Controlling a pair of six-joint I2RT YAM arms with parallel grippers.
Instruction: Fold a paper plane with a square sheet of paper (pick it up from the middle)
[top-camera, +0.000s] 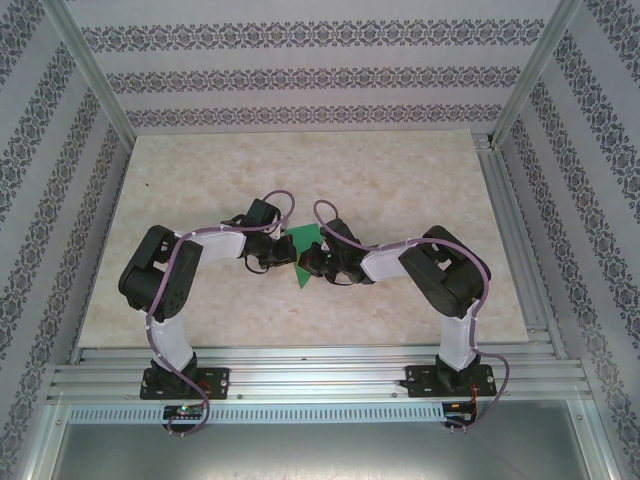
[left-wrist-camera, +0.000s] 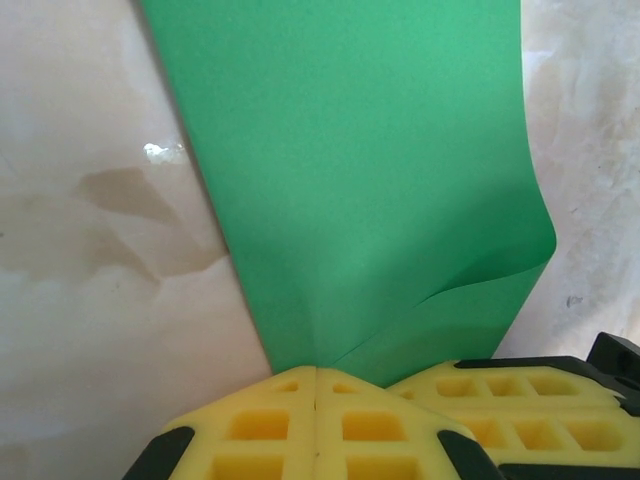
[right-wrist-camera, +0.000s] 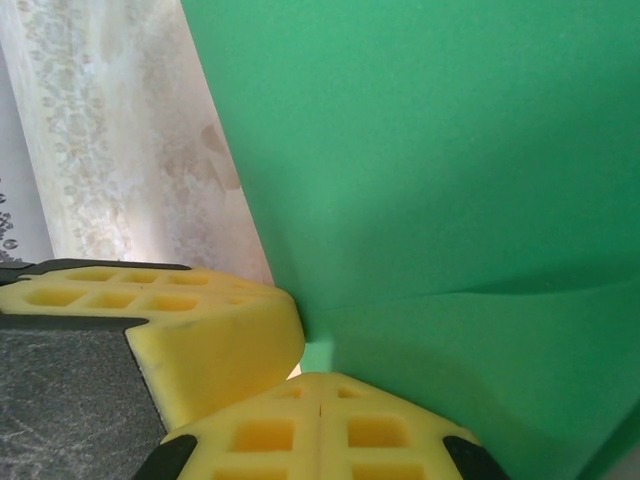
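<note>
The table (top-camera: 400, 180), a pale slab with a marbled, slightly glossy face, spreads out on every side of the sheet of paper (top-camera: 303, 250). The left arm (top-camera: 165, 285) and the right arm (top-camera: 445, 275), black and white with lilac cables looped along them, bend in toward the sheet from either flank. The sheet is thin, smooth, bright green and unmarked. From above it reads as a pointed, roughly triangular shape. In the left wrist view one of its edges curls over in a soft fold. The left gripper (left-wrist-camera: 315, 375) has its yellow, waffle-moulded fingers pressed flat together, with the sheet's near edge caught at their tips. The right gripper (right-wrist-camera: 320, 382) is likewise closed, pinching the sheet just beside that spot.
</note>
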